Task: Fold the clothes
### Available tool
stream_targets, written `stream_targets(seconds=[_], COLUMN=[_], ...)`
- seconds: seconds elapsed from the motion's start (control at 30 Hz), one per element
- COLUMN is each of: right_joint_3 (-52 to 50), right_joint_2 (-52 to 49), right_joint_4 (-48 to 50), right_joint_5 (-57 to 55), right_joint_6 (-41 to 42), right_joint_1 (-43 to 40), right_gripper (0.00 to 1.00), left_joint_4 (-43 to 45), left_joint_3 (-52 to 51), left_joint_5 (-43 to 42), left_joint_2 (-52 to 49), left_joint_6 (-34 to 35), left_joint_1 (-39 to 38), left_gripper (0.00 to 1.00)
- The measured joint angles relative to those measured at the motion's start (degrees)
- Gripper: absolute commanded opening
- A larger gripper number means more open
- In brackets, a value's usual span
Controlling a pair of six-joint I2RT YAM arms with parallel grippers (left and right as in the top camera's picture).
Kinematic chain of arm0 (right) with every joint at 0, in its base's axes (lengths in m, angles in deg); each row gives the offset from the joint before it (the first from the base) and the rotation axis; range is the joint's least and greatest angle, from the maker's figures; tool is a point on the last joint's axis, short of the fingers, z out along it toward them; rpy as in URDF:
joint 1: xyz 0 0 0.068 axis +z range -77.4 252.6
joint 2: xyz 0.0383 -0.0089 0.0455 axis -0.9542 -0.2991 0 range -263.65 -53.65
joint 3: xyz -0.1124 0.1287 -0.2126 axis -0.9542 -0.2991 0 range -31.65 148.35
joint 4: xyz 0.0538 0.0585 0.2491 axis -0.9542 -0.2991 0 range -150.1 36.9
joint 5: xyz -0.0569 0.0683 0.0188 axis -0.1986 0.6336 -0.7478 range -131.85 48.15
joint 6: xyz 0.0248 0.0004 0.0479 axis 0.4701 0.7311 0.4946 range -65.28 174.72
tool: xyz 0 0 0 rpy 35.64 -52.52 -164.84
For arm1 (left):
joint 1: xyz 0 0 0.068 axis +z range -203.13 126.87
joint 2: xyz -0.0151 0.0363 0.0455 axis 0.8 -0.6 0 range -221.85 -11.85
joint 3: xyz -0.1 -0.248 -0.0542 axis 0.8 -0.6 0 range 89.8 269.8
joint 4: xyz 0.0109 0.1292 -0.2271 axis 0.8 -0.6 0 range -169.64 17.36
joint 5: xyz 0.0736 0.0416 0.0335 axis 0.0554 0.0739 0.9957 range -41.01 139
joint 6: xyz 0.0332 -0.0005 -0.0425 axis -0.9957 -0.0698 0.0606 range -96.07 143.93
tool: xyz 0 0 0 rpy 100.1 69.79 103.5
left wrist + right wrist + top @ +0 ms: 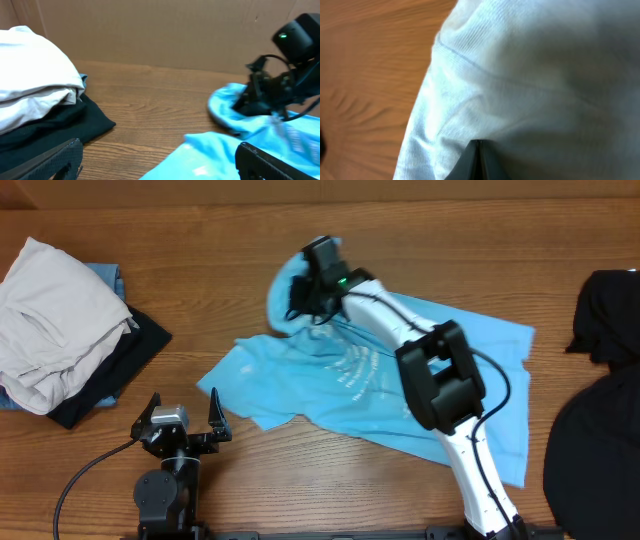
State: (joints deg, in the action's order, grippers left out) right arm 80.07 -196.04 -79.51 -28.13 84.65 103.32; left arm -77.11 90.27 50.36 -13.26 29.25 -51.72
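Wood-grain worktop, brown cardboard wall behind it in the left wrist view. Blue T-shirt lies spread and rumpled across the middle, white lettering facing up, not folded yet.

Right end effector is at the shirt's far left part, fingers pressed together with a fold of blue cloth pinched between them. That is clear in the right wrist view, where the two dark tips meet on the fabric. The pinched part is bunched and raised off the wood, rest of the shirt flat. Probably holding an edge or sleeve so it can be pulled over or straightened for a first fold.

Left end effector is held well above the table at the near edge, just beside the shirt's near left corner, fingers wide apart, nothing in them. Looks parked and ready to take that corner, a guess only.

Pile at far left: off-white garment on top of a black garment, a bit of another blue piece showing behind. More black clothes at the right edge, well apart from the shirt. Likely waiting their turn.

Hard to tell:
- Which part of the shirt is gripped. The bunching and the right arm cover it.
- Right arm lies over the shirt's middle, lettering unreadable, no red-orange mark visible.
- Black clothes at right are cut off by the frame.
- Right wrist view shows cloth and wood only.
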Motion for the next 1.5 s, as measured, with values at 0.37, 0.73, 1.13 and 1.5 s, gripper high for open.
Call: stream_targets(seconds=[0.37, 0.73, 1.13, 1.5], right_joint_3=[9.2, 15.0, -5.6, -11.8], right_joint_2=[-0.2, 13.8, 13.3, 12.1], right_joint_4=[-6.2, -51.6, -40.9, -30.2], right_joint_5=[0.9, -12.6, -13.3, -13.7], right_joint_6=[-13.6, -16.5, -15.0, -12.9], right_joint_1=[-5.9, -33.5, -39.3, -39.3], right_gripper=[0.19, 0.04, 0.04, 0.04], left_joint_4=[0.0, 0.0, 0.0, 0.0], left_joint_3=[0.0, 0.0, 0.0, 0.0], left_joint_5=[0.0, 0.0, 0.0, 0.0], left_joint_2=[0.0, 0.0, 0.0, 0.0], left_joint_6=[0.0, 0.0, 0.0, 0.0], left_joint_1=[0.0, 0.0, 0.0, 0.0], left_gripper=[1.0, 1.0, 1.0, 1.0])
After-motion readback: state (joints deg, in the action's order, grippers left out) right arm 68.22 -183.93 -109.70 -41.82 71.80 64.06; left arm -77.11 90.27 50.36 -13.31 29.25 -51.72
